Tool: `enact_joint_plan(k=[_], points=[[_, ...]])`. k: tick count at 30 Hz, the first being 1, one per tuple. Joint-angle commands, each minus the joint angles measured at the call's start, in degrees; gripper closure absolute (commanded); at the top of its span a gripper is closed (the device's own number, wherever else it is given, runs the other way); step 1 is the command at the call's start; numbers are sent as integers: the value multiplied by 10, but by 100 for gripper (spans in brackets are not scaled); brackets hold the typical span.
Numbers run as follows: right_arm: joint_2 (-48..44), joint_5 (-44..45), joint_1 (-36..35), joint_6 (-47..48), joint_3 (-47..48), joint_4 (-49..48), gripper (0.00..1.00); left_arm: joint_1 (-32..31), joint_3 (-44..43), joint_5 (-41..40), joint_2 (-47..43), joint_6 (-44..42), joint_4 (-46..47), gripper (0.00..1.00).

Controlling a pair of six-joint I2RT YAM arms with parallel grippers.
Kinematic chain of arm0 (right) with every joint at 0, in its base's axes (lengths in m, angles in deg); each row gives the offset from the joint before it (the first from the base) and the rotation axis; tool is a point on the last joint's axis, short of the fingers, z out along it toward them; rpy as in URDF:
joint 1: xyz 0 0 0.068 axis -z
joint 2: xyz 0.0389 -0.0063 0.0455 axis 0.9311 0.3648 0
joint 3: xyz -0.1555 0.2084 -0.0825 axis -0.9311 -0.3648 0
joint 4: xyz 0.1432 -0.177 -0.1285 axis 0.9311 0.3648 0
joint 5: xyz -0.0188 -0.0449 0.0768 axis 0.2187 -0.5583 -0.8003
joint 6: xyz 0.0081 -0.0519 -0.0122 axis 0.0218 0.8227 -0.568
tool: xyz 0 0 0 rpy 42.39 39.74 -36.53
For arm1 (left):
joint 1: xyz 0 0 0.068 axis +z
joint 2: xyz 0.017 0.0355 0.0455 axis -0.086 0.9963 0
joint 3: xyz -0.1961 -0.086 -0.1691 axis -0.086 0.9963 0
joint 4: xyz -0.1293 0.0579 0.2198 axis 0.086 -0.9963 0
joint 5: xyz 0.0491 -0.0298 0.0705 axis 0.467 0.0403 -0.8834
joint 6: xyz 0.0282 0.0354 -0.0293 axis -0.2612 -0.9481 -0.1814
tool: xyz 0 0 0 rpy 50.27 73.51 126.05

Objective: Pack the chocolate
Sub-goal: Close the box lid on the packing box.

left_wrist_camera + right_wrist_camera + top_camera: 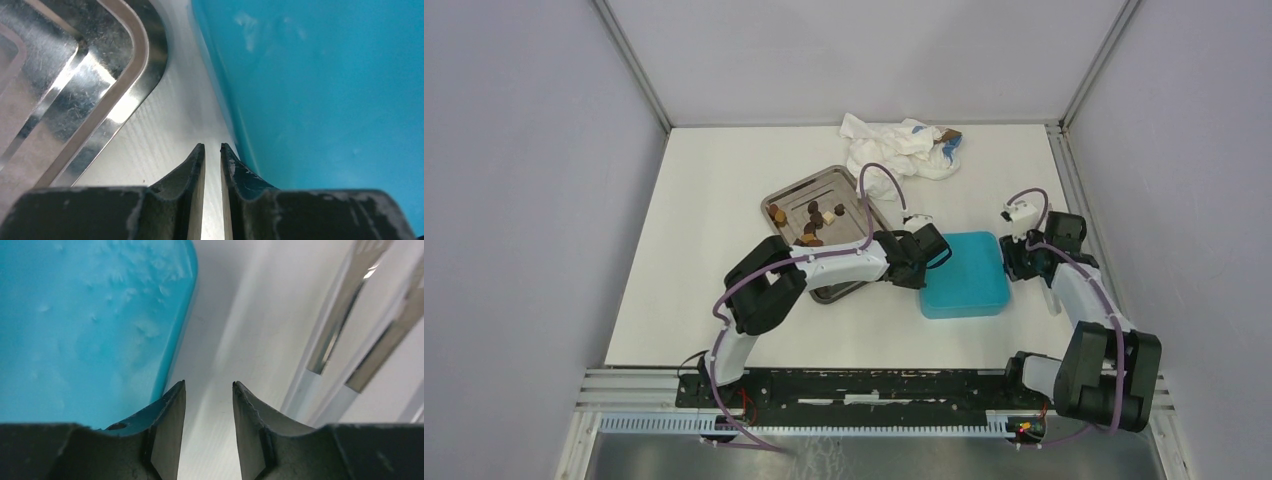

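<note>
Several small brown and cream chocolate pieces (810, 222) lie on a metal tray (796, 186) at mid-table. A closed teal box (964, 275) sits to the tray's right. My left gripper (934, 250) is low at the box's left edge, between the box (325, 90) and the tray's corner (75, 85). In the left wrist view the gripper (212, 146) has its jaws nearly together with only a thin gap and nothing between them. My right gripper (1016, 265) is at the box's right edge (75, 330). In the right wrist view it (208, 383) is slightly open and empty.
A crumpled white cloth (899, 148) with blue marks lies at the back, with a small brown item (949, 134) on it. The cell's metal frame rail (340, 325) runs close on the right of my right gripper. Grey walls enclose the table.
</note>
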Motion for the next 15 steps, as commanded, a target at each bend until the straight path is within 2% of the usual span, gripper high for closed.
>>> enact_joint_plan(k=[1,5,8,12,15], points=[[-55,37,33,5,54,-8,53,-4,-21,-5,-11,-11,38,76],[-93,-31,52,91,137,64,46,1,-5,-13,-32,-18,38,75],[-110,-141,52,193,194,174,45,1,13,-23,-54,-23,39,75],[-103,-255,43,297,242,324,48,1,48,-29,-101,-34,47,75],[-96,-243,25,307,227,350,55,1,76,-34,-143,-45,53,75]])
